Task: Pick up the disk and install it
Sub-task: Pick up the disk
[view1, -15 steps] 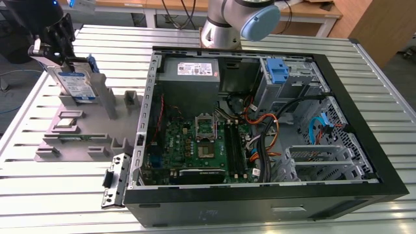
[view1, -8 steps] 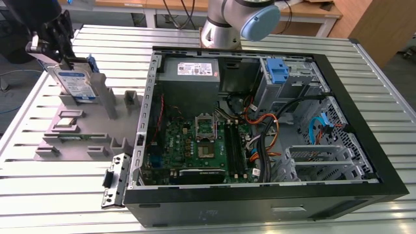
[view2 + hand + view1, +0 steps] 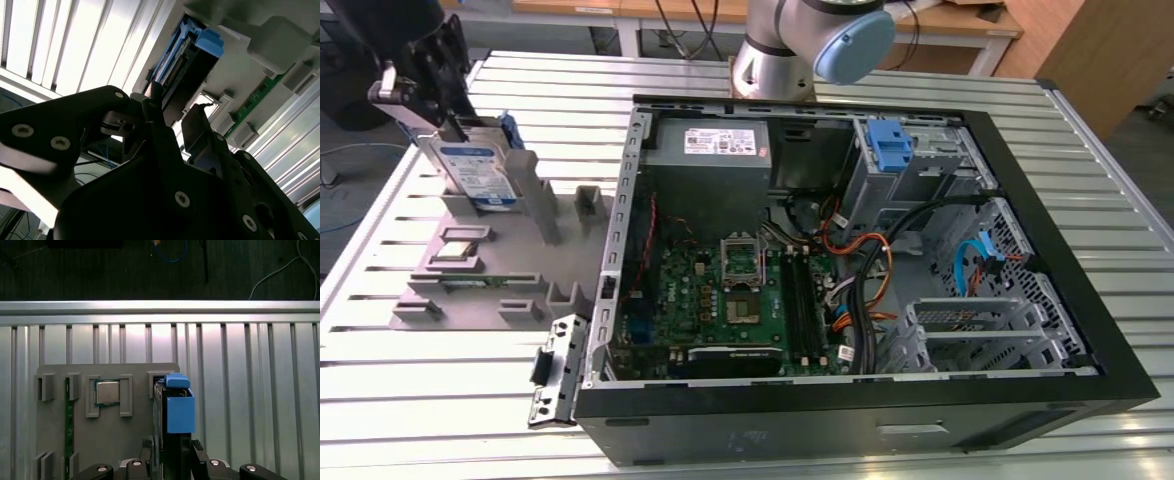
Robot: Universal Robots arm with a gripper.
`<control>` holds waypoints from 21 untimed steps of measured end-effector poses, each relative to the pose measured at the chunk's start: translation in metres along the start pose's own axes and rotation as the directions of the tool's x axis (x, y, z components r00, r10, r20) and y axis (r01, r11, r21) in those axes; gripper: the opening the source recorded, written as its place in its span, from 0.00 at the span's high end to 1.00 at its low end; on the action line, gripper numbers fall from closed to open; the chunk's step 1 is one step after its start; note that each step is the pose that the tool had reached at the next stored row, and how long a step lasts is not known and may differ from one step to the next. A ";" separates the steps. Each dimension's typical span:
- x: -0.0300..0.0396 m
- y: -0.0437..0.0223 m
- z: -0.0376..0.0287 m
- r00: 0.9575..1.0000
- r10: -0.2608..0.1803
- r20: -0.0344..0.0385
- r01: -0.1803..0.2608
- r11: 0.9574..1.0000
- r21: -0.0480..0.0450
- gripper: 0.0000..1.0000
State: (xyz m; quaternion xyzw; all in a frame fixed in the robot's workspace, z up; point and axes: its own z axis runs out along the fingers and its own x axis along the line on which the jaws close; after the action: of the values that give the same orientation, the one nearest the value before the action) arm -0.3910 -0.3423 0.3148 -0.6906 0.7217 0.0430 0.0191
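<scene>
The disk (image 3: 474, 170), a silver drive with a blue-and-white label and blue side rails, stands on edge in a slot of the grey fixture (image 3: 480, 270) at the exterior view's left. My gripper (image 3: 444, 125) comes down on its top edge. In the first wrist view the two fingers (image 3: 148, 446) are on both sides of the disk (image 3: 179, 412), but the gripper (image 3: 171, 447) is not yet shut on it. In the second wrist view the gripper (image 3: 172, 112) is around the near end of the disk (image 3: 185, 65). The disk's lower end is still in the fixture's slot.
The open computer case (image 3: 1067, 330) lies to the exterior view's right, with a drive cage and blue bracket (image 3: 891, 145), a power supply (image 3: 710, 145) and cables. The fixture also holds a processor chip (image 3: 107, 392) and a green memory stick (image 3: 67, 425). A loose metal bracket (image 3: 554, 370) lies beside the case.
</scene>
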 end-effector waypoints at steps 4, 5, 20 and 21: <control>0.0000 0.0000 -0.0002 1.000 0.000 0.000 0.000 1.000 0.000 0.57; 0.0001 0.0000 0.0012 1.000 0.000 0.000 0.000 1.000 0.000 0.57; 0.0012 -0.0005 0.0138 1.000 0.000 0.000 0.000 1.000 0.000 0.57; 0.0012 -0.0005 0.0138 1.000 0.000 0.000 0.000 1.000 0.000 0.57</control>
State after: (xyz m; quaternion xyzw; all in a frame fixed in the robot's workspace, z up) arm -0.3911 -0.3424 0.3009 -0.6906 0.7217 0.0431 0.0189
